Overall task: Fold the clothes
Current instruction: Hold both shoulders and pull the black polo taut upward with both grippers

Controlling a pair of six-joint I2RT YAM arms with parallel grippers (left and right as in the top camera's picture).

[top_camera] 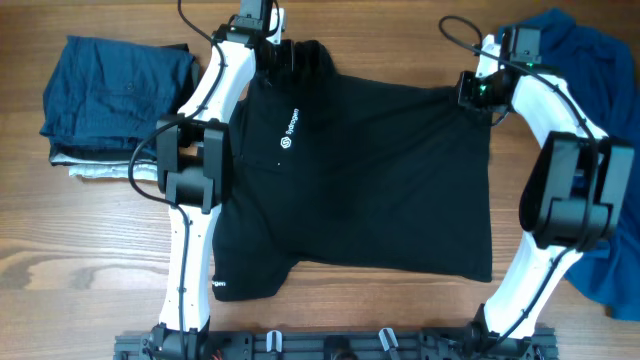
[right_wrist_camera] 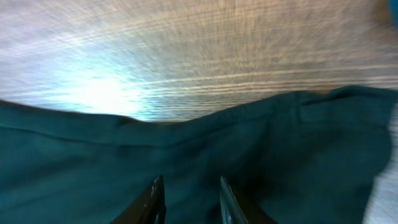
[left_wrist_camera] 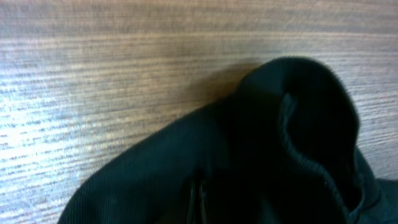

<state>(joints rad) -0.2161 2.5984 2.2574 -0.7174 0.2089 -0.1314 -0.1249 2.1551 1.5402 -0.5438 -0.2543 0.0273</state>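
Black cloth fills the middle of the wooden table (top_camera: 80, 260): the black shirt (top_camera: 380, 170) lies spread out flat, its white chest logo (top_camera: 288, 128) toward the far left and one sleeve (top_camera: 245, 275) pointing to the near left.

At the far left lies a folded stack of dark blue clothes (top_camera: 120, 75) with a pale layer (top_camera: 100, 168) under it, just beside the left arm. A bright blue garment (top_camera: 600, 270) lies crumpled along the right edge, partly under the right arm.

The left gripper (top_camera: 285, 55) is at the shirt's sleeve on the far side, its jaws closed on bunched fabric. The left arm itself crosses the shirt's left edge and covers it. The right gripper (top_camera: 478, 95) sits at the far right corner of the shirt. In the right wrist view its fingers (right_wrist_camera: 154, 199) stand a little apart over the hem.

The left wrist view shows the closed fingertips faintly against dark cloth rising close to the lens. The right wrist view is blurred and renders the black shirt teal. The blue garment runs off the frame on the right.
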